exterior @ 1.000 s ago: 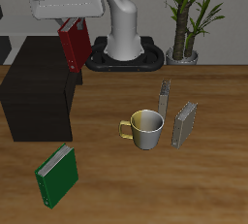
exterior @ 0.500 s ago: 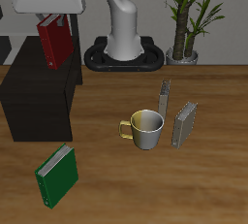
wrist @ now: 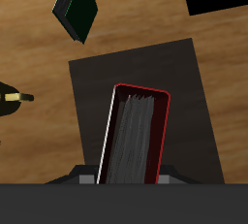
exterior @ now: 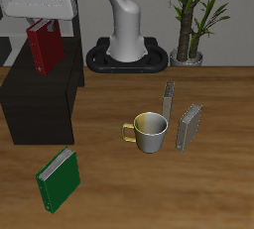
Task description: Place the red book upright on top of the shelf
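Note:
My gripper is shut on the top of the red book, a dark red hardcover. It hangs upright, slightly tilted, above the black shelf, near its back part. I cannot tell whether the book's bottom touches the shelf's top. In the wrist view the red book shows its pale page edges between red covers, held between my fingers, with the flat black top of the shelf under it.
A green book lies on the table before the shelf; it also shows in the wrist view. A mug and two upright grey books stand mid-table. The robot base and a potted plant are at the back.
My gripper has carried the red book sideways from beside the robot base to over the shelf, and a little lower. Nothing else has moved.

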Available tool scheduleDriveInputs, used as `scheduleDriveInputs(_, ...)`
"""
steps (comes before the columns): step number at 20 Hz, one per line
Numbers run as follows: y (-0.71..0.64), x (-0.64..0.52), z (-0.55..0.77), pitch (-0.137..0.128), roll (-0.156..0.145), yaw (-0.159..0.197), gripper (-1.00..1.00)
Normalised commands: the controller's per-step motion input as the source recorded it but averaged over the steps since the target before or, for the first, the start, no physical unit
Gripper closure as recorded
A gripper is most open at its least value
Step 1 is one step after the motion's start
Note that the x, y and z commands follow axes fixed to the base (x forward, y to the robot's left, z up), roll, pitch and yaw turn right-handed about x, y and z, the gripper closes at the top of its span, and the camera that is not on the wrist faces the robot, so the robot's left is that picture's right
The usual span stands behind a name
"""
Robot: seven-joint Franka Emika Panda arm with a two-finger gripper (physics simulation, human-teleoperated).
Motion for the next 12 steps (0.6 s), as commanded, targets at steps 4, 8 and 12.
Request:
scheduleDriveInputs(4, -0.06, 0.11, -0.20, 0.012, -0.040, -0.014, 1.00)
scheduleDriveInputs(8, -0.11, 0.13, -0.22, 0.012, -0.041, 0.001, 1.00)
scheduleDriveInputs(12, -0.06, 0.08, -0.20, 0.017, -0.070, 0.023, -1.00)
